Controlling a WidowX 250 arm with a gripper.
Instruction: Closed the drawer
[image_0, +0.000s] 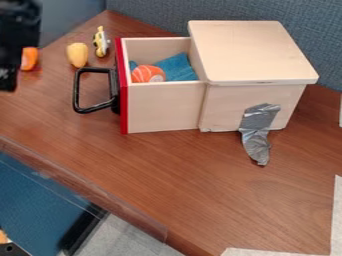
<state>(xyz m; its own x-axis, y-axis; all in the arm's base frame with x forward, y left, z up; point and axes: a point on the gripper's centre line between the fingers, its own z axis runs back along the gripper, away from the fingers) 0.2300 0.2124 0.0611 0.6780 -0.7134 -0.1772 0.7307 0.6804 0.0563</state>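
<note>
A wooden box (257, 52) stands on the brown table, and its drawer (163, 107) is pulled out to the left. The drawer has a red front (121, 85) with a black loop handle (77, 92) on it. Inside the drawer lie an orange striped ball (147, 74) and a blue cloth (177, 67). The black gripper (9, 75) is at the upper left edge, left of the handle and apart from it. I cannot tell how its fingers stand.
Behind the handle lie a yellow toy (77, 54), a small yellow and white figure (101, 41) and an orange object (29, 58). Grey tape (259, 125) holds the box's side to the table (200, 190). Blue partition walls (153, 12) stand behind.
</note>
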